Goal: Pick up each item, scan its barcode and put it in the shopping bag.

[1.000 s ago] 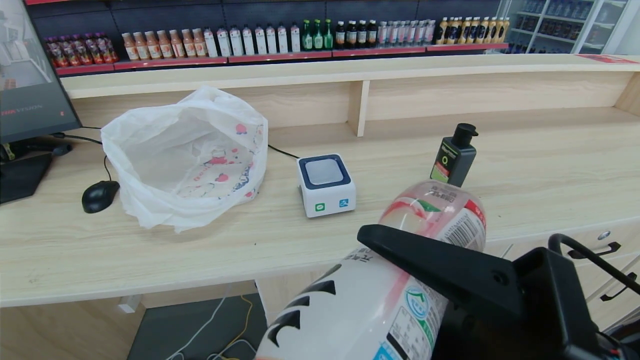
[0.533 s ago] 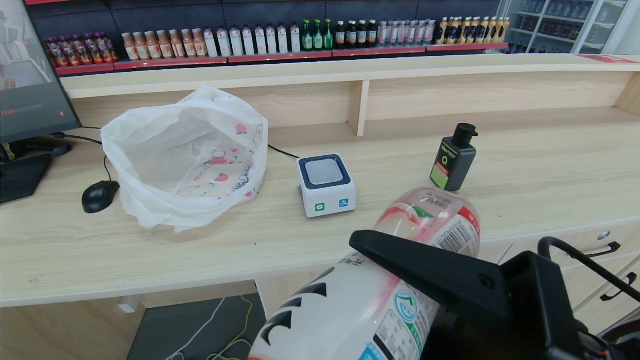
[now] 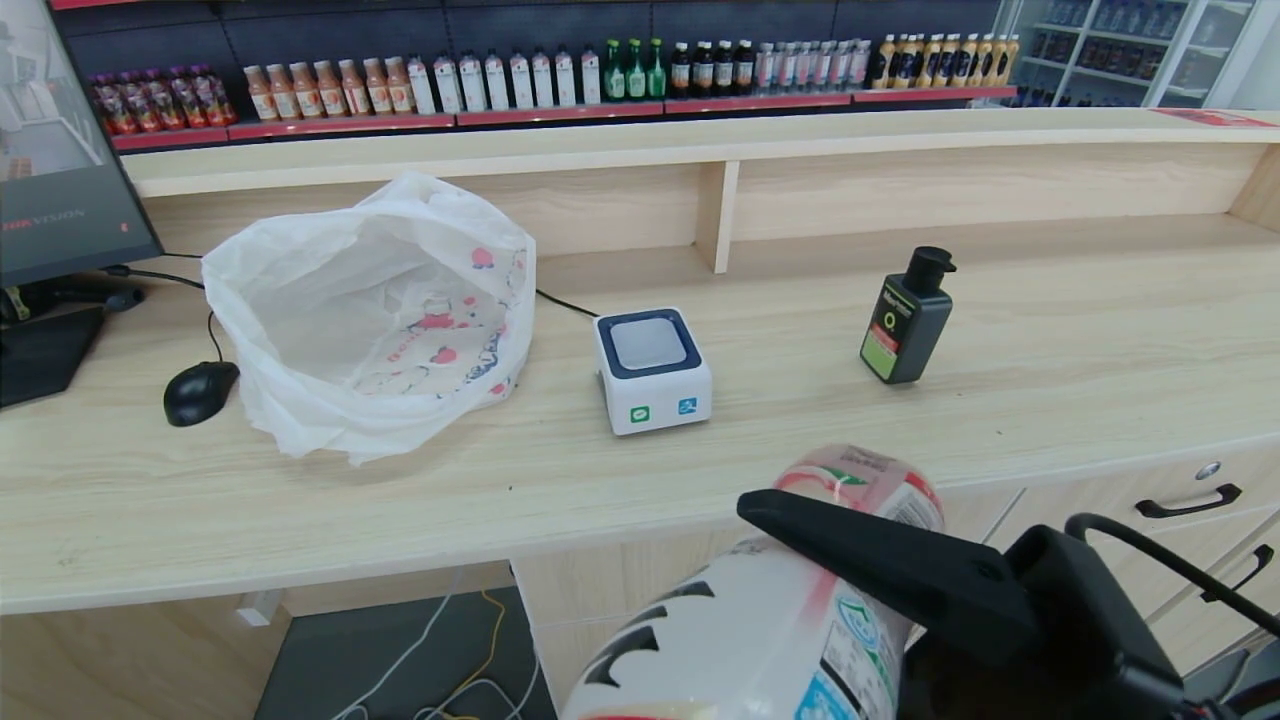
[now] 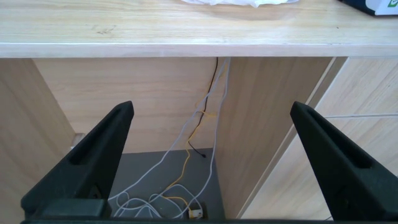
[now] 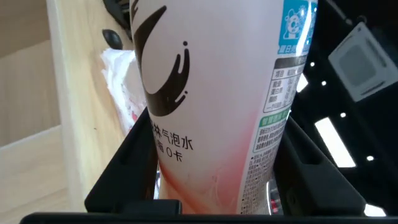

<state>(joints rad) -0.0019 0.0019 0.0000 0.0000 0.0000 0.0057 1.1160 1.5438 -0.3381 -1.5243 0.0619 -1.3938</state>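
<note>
A big white and pink drinks bottle (image 3: 780,610) with black marks lies tilted in my right gripper (image 3: 800,590), low at the right and in front of the counter's front edge. The right wrist view has the same bottle (image 5: 217,81) clamped between the two black fingers (image 5: 127,168). On the counter stand the white barcode scanner (image 3: 651,370), a dark pump bottle (image 3: 906,318) to its right, and an open white shopping bag (image 3: 370,310) to its left. My left gripper (image 4: 211,112) is open with nothing in it, below the counter edge (image 4: 186,50).
A black mouse (image 3: 200,392) and a monitor (image 3: 60,170) are on the counter's left end. A raised shelf (image 3: 700,150) runs along the back. Drawers with handles (image 3: 1190,500) sit under the counter at the right, and cables (image 4: 186,162) hang beneath it.
My right gripper has dropped lower and pulled back from the counter with the bottle; the bottle's far end no longer overlaps the pump bottle. Nothing on the counter has moved.
</note>
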